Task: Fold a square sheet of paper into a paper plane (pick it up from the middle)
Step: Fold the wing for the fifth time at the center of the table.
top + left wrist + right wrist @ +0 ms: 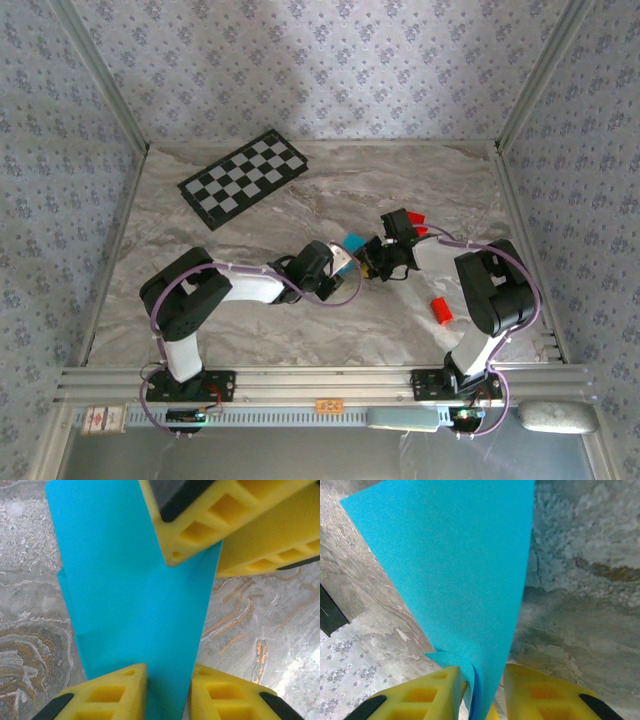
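Sheet of paper (pixel 352 242) was on the desk (pixel 330 335), near its middle, between the two arms. Left claw (pixel 169 682) was partly open around the sheet's near end, cyan filling the gap between its yellow fingers (pixel 117 690). Right claw (pixel 484 682) was partly open around the other end, a small curl of paper bunched at its left finger (pixel 432 690); the left wrist view showed its fingers either side of the sheet's edge.

Progress, as judged: the sheet was no longer a flat square. It read as a long narrow strip with stepped, layered edges on one side, tapering in the right wrist view, so some folds looked done. No sharp nose or spread wings could be made out, so the later folds and final shaping looked outstanding. Checkered board (pixel 243 178) and red blocks (pixel 441 311) lay well apart from the work.
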`<state>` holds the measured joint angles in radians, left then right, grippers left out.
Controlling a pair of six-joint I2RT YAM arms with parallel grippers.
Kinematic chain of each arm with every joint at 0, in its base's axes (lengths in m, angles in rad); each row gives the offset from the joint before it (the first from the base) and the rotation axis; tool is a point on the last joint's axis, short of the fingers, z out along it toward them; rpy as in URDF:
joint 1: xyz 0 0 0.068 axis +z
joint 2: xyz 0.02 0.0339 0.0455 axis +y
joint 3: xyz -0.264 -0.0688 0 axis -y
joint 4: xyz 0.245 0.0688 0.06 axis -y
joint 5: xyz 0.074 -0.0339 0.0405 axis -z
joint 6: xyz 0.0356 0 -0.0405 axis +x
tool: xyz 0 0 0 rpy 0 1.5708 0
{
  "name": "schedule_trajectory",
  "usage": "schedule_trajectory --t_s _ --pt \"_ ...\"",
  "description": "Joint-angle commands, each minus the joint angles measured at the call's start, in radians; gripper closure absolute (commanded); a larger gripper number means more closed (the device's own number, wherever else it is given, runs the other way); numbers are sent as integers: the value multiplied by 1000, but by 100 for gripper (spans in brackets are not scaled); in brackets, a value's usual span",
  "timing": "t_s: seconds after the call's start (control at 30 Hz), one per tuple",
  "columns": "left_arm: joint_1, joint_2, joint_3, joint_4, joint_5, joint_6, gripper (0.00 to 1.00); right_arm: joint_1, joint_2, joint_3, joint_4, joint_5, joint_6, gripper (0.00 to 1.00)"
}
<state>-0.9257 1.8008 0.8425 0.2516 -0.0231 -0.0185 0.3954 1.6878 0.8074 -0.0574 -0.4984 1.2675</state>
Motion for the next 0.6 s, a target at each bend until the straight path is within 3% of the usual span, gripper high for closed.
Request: schedule_trajectory --t_s 0.0,0.33,0.57 --pt "-4 -23 -10 -24 15 24 74 -8 14 19 -24 -20 2 68" --pt "-4 -42 -1 -62 8 23 71 -10 2 17 -37 -8 -2 84" --pt "-4 -75 7 -117 21 1 67 -5 -11 22 -58 15 -22 88"
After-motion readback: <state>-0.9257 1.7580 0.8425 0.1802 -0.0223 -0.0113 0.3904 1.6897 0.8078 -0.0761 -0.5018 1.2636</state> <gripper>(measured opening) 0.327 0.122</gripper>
